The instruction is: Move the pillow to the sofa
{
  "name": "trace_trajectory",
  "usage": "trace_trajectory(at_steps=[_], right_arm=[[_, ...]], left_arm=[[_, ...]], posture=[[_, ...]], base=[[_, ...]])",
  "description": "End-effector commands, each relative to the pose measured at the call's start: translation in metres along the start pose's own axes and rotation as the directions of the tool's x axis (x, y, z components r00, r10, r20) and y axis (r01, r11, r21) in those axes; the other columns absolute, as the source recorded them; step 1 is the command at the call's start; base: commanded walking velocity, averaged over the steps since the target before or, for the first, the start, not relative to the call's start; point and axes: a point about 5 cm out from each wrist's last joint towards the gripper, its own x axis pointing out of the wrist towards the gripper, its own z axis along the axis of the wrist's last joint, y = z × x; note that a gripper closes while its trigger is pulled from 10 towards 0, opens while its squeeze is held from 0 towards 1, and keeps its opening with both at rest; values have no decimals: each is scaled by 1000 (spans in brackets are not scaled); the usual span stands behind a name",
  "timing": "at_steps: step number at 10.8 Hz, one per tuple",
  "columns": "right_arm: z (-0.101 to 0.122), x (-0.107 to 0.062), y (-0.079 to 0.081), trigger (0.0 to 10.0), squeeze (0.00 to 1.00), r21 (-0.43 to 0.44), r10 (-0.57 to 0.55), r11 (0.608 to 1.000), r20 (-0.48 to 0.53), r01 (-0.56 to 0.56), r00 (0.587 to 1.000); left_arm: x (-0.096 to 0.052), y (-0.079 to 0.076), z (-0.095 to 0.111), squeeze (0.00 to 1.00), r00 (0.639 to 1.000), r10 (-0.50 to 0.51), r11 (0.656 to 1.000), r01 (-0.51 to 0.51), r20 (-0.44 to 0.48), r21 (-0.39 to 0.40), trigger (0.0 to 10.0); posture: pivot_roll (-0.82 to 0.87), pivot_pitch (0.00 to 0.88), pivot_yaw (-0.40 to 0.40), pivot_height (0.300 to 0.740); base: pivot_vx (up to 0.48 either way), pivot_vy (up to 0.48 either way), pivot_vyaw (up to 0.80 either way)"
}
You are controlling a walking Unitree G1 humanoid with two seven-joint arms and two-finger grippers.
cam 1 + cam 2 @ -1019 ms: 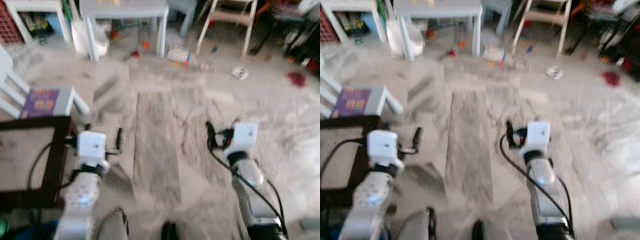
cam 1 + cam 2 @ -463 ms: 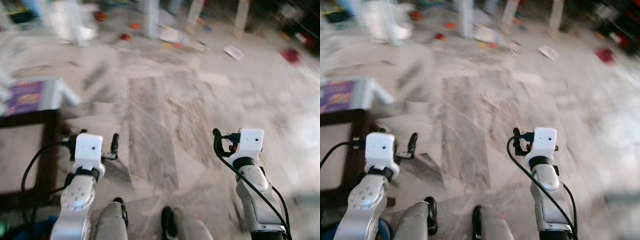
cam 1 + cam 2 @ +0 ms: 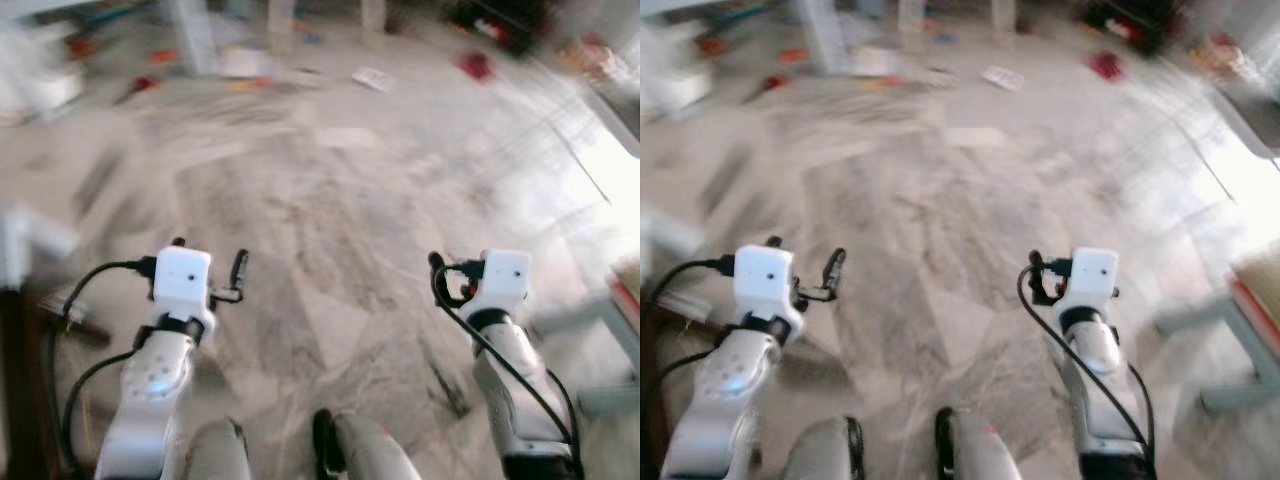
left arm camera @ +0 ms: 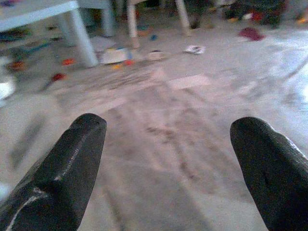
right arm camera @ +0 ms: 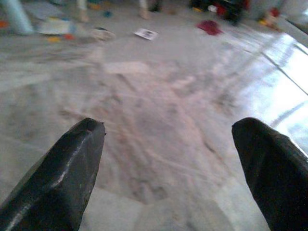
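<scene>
No pillow or sofa can be made out in these blurred views. Both arms are held low in front of me over the grey marble floor (image 3: 330, 200). In its wrist view, my left gripper (image 4: 168, 127) is open, its black fingers (image 4: 72, 159) wide apart with bare floor between them. My right gripper (image 5: 168, 127) is open as well, its fingers (image 5: 72, 163) spread over bare floor and holding nothing.
Small toys and papers (image 3: 372, 77) lie scattered on the far floor, with a red cloth (image 3: 472, 66) near them. A white table leg (image 3: 195, 40) stands at the back left. A grey furniture frame (image 3: 610, 330) is at the right edge.
The camera has swung to the right, so the dark table and the white chair have slid to the left edge. Both arms keep the same pose with fingers apart.
</scene>
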Motion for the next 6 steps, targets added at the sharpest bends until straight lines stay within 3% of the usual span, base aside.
trace_trajectory(at_steps=[1,5,6], right_arm=[[-2,0,-2,10000,0,6,-17,1000,-16,17,1000],[-3,-3,-4,10000,0,32,-71,997,-23,71,997],[-5,-2,-3,10000,0,49,-72,996,-12,72,997]], left_arm=[[-2,1,-2,0,1000,-6,1000,6,-14,2,10000],[4,4,1,0,1000,-26,1000,26,-8,16,10000],[8,2,0,0,999,-29,999,29,-15,19,10000]], posture=[[1,258,-79,740],[8,260,-75,740],[16,247,-53,740]], base=[[454,0,-781],[451,0,-775],[0,0,-775]])
